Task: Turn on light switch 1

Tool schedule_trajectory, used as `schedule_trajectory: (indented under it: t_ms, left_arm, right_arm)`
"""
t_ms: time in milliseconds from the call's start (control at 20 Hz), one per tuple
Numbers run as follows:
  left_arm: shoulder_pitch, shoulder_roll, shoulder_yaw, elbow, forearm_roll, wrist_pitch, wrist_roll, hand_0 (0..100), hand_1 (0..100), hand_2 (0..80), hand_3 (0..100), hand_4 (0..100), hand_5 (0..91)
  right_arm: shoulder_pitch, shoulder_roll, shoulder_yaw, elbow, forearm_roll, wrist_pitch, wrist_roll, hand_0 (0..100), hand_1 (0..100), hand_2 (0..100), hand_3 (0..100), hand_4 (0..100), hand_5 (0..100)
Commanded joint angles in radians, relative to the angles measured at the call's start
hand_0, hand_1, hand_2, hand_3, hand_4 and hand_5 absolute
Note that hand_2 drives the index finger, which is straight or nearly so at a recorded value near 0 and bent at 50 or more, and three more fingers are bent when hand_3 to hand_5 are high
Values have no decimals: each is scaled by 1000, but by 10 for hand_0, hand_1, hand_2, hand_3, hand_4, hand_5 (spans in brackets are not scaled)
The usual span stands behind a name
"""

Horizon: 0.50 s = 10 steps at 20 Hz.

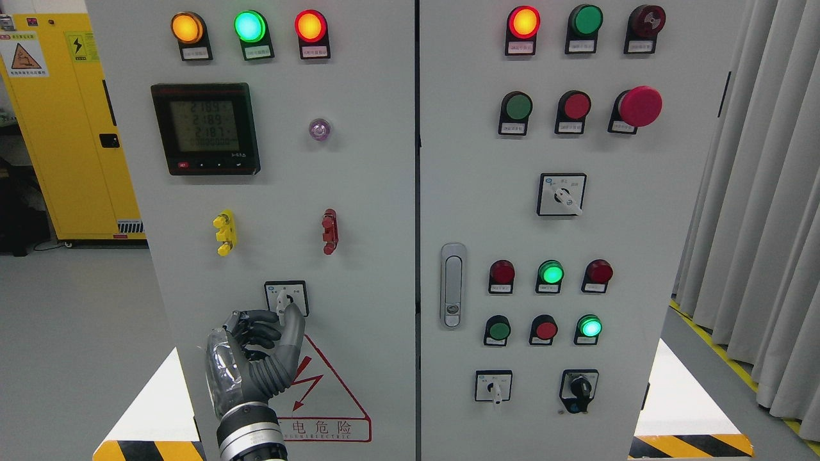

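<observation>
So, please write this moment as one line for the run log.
left hand: raised, thumb at rotary switch | contact: cannot tell | right hand: not in view | cabinet: door shut

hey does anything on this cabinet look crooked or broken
Nothing stands out. The left hand reaches up to the selector switch on the left door; lamps, buttons and labels sit straight and look undamaged.

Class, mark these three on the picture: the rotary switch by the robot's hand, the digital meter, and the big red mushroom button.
rotary switch (286, 297), head view, white knob
digital meter (205, 127), head view, screen centre
red mushroom button (640, 106), head view, cap face
</observation>
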State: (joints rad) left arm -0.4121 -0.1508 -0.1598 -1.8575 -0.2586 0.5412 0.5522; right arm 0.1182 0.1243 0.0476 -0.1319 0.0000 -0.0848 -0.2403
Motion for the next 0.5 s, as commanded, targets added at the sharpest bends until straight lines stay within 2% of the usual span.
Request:
schedule_trajectory:
  t_ms: [0,450]
  left_arm:
    - [-8,-1,-1,4,-1,0,0,307,672,575,809,784,717]
    - [-8,-1,-1,4,-1,2,0,303,667,580,809,785,721]
  right_arm:
    - [0,0,0,0,-29,0,-1,0,500,40,0,0,0]
    - [0,0,0,0,-29,0,-1,0,500,40,0,0,0]
